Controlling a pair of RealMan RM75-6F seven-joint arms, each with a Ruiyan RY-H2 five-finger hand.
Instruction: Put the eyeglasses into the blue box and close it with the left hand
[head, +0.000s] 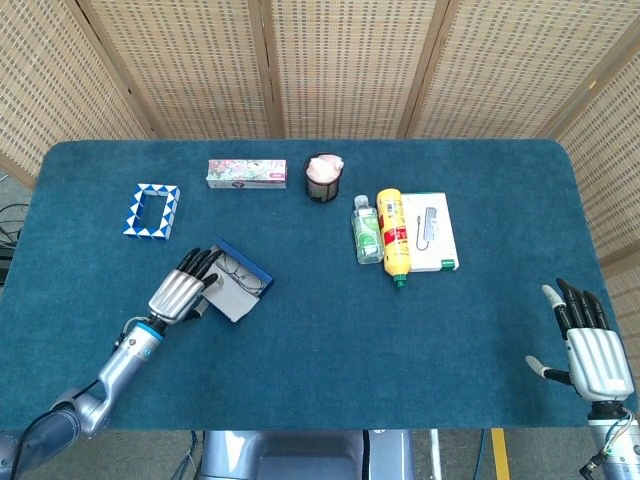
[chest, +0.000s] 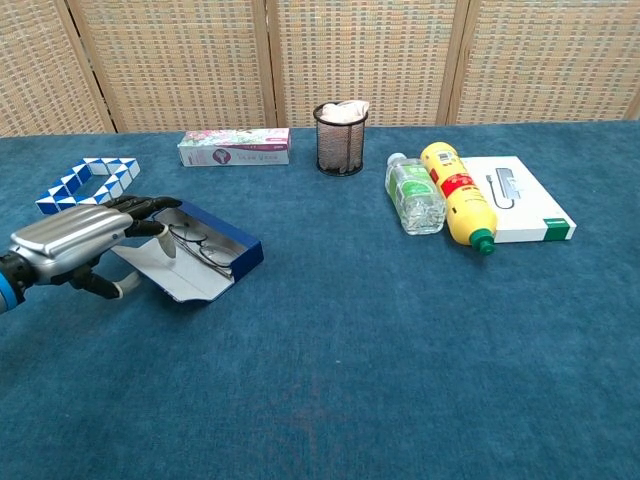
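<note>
The blue box (head: 249, 266) (chest: 238, 252) lies on the table's left half, and the eyeglasses (head: 240, 276) (chest: 198, 245) rest inside it. Its grey lid (head: 229, 296) (chest: 172, 272) is hinged toward my left hand and stands partly raised. My left hand (head: 183, 292) (chest: 80, 236) is at the lid's outer edge, fingers stretched over it and touching it. My right hand (head: 588, 345) is held above the table's near right corner with fingers spread and nothing in it; the chest view does not show it.
A blue-and-white snake puzzle (head: 151, 210) (chest: 83, 183) lies behind the box. Along the back are a floral carton (head: 246, 173) and a mesh cup (head: 323, 178). A clear bottle (head: 366, 229), a yellow bottle (head: 392, 230) and a white box (head: 433, 232) lie at centre right.
</note>
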